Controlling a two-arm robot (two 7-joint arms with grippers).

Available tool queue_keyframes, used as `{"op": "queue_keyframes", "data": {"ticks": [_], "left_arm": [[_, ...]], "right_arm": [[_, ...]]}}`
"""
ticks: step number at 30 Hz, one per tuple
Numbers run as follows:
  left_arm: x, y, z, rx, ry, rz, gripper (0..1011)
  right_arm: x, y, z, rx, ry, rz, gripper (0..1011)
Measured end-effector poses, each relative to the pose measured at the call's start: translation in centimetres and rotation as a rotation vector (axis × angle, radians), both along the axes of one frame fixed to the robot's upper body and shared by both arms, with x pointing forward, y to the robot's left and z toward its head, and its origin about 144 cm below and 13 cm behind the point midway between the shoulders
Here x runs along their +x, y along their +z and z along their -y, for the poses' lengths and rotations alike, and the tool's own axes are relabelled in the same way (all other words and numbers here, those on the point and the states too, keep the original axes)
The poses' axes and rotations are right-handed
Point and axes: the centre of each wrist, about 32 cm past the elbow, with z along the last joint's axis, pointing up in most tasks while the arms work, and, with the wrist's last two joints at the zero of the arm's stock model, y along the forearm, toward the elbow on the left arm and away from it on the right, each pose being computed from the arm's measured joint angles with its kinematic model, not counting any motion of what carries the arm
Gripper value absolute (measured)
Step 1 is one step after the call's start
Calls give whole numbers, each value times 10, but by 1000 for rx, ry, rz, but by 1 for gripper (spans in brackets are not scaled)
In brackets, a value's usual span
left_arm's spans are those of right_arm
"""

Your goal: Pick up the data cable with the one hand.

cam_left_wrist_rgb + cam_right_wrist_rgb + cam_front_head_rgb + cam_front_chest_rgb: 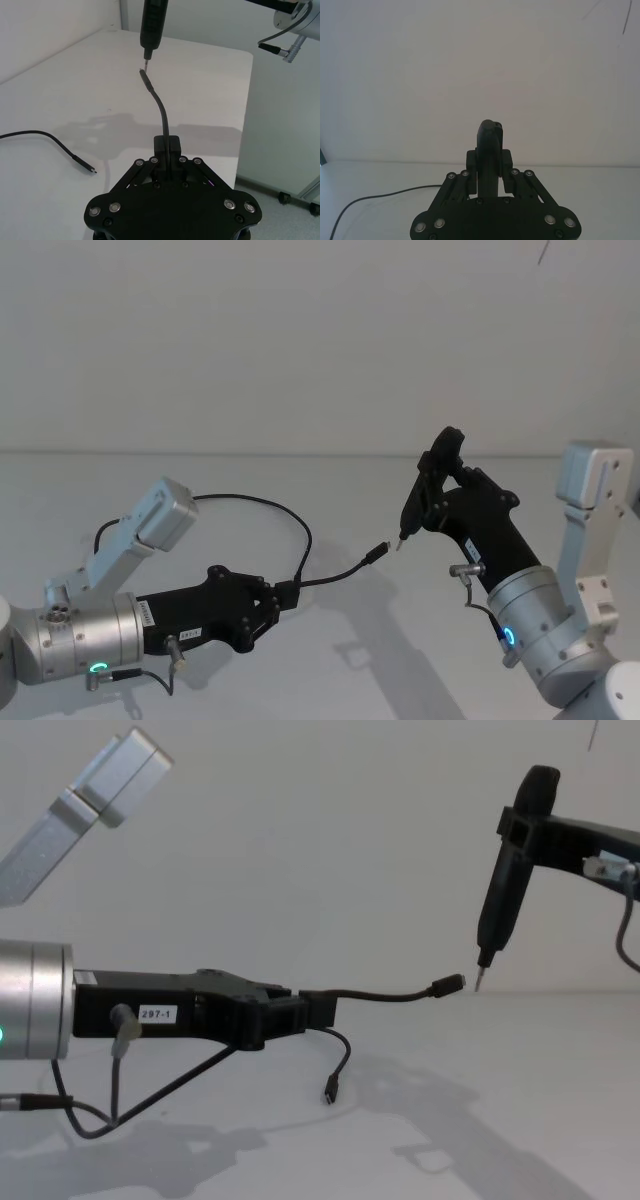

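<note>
Lower left of the chest view, the left gripper [300, 1010] has its fingers clamped on the data cable [375, 995] near one end, clear of the table [520, 1120]. Its plug points right, nearly touching the tip of the pointed black tool [505, 890] gripped by the right gripper [445, 490].

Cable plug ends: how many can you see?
2: one plug sticks forward from the left gripper toward the right gripper's tool tip; the other dangles below. More may be hidden.

The left gripper [283, 598] clamps the data cable [300, 530] near one end, above the white table [350, 660]; one plug end [377, 552] points toward the pen-shaped tool [428, 485] gripped by the right gripper [437, 502].
</note>
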Motion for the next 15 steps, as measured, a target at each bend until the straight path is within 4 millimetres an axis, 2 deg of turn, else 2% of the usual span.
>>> {"op": "queue_keyframes", "data": {"ticks": [15], "left_arm": [[0,0,0,0,0,0,47]], "right_arm": [[-2,5,-2,18,22,-3,279]]}}
